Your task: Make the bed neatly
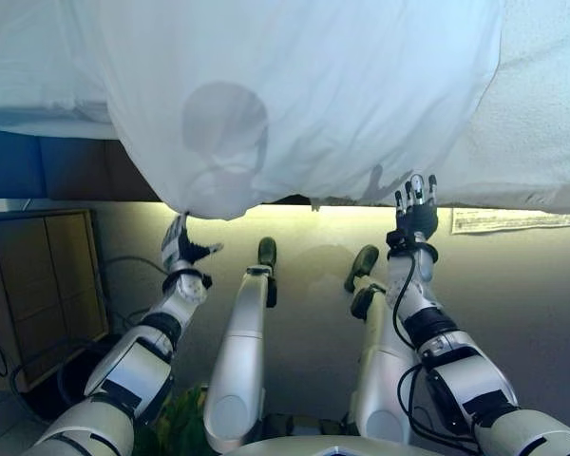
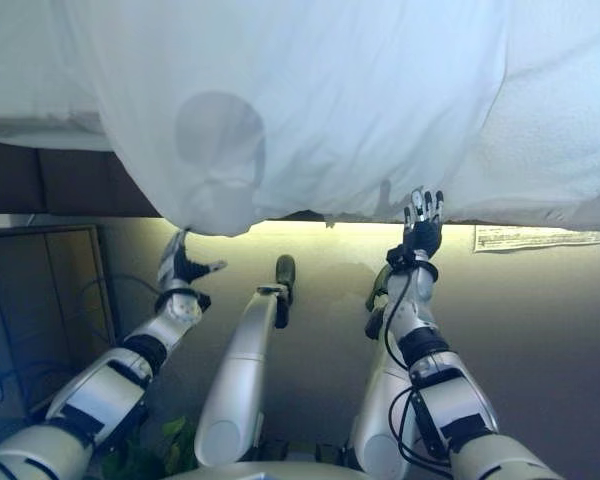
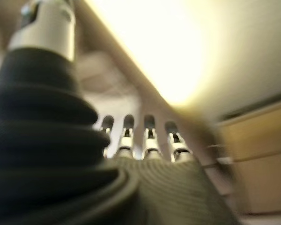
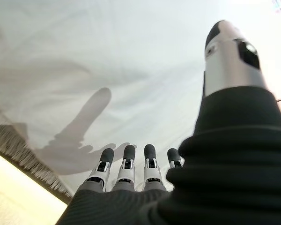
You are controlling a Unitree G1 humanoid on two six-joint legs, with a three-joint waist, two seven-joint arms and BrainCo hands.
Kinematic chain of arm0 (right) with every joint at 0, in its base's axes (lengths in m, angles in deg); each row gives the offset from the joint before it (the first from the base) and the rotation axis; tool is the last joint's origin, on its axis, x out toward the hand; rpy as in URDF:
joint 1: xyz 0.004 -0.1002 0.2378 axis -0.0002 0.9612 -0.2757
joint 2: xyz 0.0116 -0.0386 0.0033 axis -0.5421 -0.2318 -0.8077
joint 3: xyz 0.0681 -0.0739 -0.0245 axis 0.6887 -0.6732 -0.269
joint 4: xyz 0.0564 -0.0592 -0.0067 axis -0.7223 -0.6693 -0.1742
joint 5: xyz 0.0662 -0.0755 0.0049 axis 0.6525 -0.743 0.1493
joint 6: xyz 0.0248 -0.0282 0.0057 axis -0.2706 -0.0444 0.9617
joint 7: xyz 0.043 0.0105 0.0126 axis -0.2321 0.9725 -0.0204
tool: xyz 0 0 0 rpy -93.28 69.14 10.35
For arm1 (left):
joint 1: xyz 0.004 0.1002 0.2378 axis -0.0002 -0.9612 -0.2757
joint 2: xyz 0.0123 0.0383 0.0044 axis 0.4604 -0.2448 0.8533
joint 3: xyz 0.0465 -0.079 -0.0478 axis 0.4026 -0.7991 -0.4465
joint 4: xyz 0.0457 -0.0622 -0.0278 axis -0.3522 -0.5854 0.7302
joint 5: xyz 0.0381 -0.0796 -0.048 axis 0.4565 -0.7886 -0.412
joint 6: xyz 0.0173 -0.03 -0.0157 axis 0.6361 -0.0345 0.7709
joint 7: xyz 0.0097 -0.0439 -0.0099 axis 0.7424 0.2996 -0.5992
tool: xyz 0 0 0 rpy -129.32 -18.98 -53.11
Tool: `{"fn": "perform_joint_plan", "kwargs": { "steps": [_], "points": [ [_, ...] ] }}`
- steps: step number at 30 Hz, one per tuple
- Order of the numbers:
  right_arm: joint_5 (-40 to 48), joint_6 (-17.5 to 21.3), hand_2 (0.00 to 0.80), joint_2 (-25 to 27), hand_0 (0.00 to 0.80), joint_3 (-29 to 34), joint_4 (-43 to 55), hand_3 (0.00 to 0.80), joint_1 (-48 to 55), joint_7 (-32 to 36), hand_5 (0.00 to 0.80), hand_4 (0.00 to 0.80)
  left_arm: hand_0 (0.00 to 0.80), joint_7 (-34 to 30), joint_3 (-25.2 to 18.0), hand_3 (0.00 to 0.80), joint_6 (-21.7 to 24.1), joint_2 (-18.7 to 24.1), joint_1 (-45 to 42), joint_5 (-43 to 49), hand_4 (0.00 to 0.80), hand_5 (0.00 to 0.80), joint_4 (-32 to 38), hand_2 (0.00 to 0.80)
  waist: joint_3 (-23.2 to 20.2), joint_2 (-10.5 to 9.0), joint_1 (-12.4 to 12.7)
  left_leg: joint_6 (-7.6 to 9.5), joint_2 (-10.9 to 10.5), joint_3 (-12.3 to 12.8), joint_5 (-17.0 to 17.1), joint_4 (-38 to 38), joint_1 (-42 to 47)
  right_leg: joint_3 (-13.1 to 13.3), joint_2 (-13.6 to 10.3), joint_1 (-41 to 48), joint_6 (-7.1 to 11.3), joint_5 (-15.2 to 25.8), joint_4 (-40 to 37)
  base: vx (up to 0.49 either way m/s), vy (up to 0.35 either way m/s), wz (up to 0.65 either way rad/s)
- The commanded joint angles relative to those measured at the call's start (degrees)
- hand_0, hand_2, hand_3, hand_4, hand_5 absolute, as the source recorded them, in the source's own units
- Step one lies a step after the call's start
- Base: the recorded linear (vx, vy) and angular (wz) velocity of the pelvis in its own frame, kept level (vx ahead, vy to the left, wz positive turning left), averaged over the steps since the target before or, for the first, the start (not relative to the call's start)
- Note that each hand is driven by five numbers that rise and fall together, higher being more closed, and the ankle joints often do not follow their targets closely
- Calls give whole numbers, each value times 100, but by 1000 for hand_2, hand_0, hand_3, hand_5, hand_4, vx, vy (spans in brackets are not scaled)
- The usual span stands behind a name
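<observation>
A white duvet [image 1: 304, 95] hangs over the near edge of the bed and droops lowest at its left corner [image 1: 214, 204]. My left hand [image 1: 180, 249] is open just below that corner, fingers straight, apart from the cloth. My right hand [image 1: 415, 217] is open with fingers straight, reaching up to the duvet's lower edge; its wrist view shows the fingers [image 4: 126, 164] close to the white cloth [image 4: 107, 56], holding nothing. A textured white bedspread [image 1: 541, 123] lies at the right.
A wooden cabinet [image 1: 47, 275] stands at the left beside the bed's dark base [image 1: 66, 166]. A lit strip runs under the bed frame [image 1: 294, 211]. A printed paper [image 1: 518, 220] lies on the floor at the right. Green leaves [image 1: 176, 427] show low down.
</observation>
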Motion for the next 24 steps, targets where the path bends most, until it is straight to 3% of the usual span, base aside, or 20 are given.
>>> {"fn": "perform_joint_plan", "kwargs": {
  "steps": [1, 3, 7, 9, 15, 19, 24],
  "points": [
    [-191, 280, 0, 442, 0, 304, 443, 0, 320, 258, 0, 0, 0, 56, -401, 0, -122, 52, -640, -393, 0, 0, -254, 0, 88, 382, 204, -161, -19, -184, 1074, -1002, 230, 138, -363, -51, 481, 405, 532, 13, 101, -3],
    [-224, 239, 0, 492, 0, 313, 419, 0, 379, 273, 0, 0, 0, 212, -608, 0, 157, 119, -809, -745, 0, 0, -302, 0, 88, 456, 194, -194, -20, -192, 892, -931, 352, 243, -363, 9, 541, 192, 685, 108, 81, -1],
    [-204, 228, 0, 567, 0, 303, 343, 0, 414, 310, 0, 0, 0, 573, -925, 0, 1029, 207, -855, -1091, 0, 0, -150, 0, 88, 549, 184, -203, -21, -165, 895, -905, 396, 312, -390, -11, 510, 120, 785, 43, 51, 0],
    [-165, 279, 0, 566, 0, 315, 307, 0, 418, 326, 0, 0, 0, 763, -1055, 0, 1523, 237, -801, -1136, 0, 0, 213, 0, 88, 580, 215, -214, -25, -157, 904, -915, 416, 313, -413, 14, 503, 113, 780, 0, 0, 0],
    [-92, 338, 0, 495, 0, 333, 469, 0, 409, 165, 0, 0, 0, 901, -1114, 0, 2340, 65, -668, -1072, 0, 0, 1278, 0, 88, 554, 286, -196, -75, -174, 942, -965, 447, 251, -422, 108, 499, 177, 712, -2, -51, 2],
    [-102, 288, 0, 437, 0, 334, 634, 0, 414, -4, 0, 0, 0, 742, -1072, 0, 2833, -134, -628, -1189, 0, 0, 1851, 0, 88, 489, 317, -186, -95, -192, 970, -1059, 548, 235, -398, 233, 510, 276, 585, 6, -60, 7],
    [-161, 259, 0, 343, 0, 373, 741, 0, 380, -36, 0, 0, 0, -36, -1009, 0, 3254, -475, -464, -1961, 0, 0, 2316, 0, 88, 400, 337, -168, -131, -203, 989, -1127, 611, 157, -417, 372, 542, 416, 406, 3, -46, 7]
  ]
}}
